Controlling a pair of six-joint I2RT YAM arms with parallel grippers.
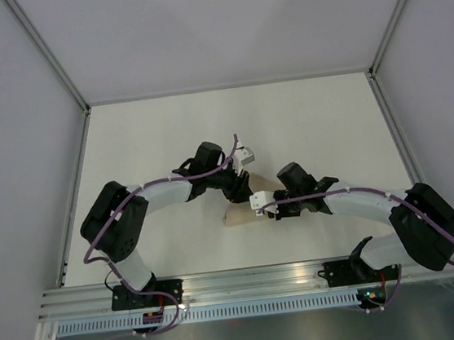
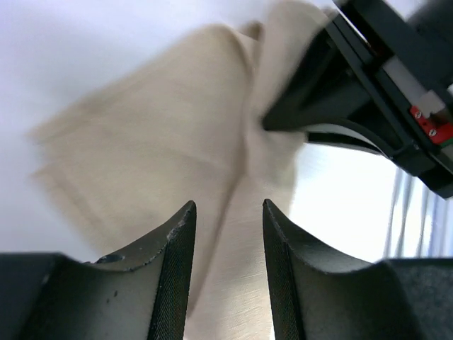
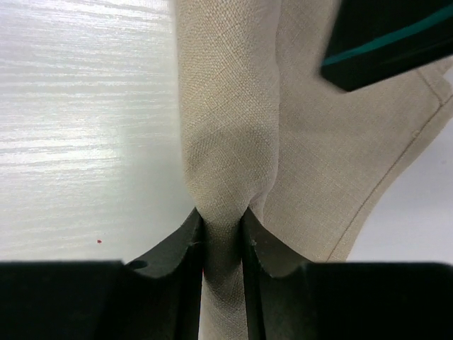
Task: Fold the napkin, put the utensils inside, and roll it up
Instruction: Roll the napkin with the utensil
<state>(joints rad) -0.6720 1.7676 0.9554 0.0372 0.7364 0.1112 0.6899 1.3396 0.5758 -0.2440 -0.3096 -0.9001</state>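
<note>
The beige napkin [image 1: 240,214] lies bunched on the white table between my two arms. My right gripper [image 3: 223,216] is shut on a raised fold of the napkin [image 3: 226,127], and the cloth is pinched between its pads. In the top view the right gripper [image 1: 274,210] sits at the napkin's right side. My left gripper [image 2: 226,205] is open just above the napkin [image 2: 156,142], with cloth showing in the gap between its fingers. In the top view the left gripper [image 1: 240,191] is over the napkin's far edge. The fork is out of view.
The white table [image 1: 329,125] is bounded by grey walls and metal frame posts at left and right. An aluminium rail [image 1: 248,278] runs along the near edge at the arm bases. The two grippers are close together.
</note>
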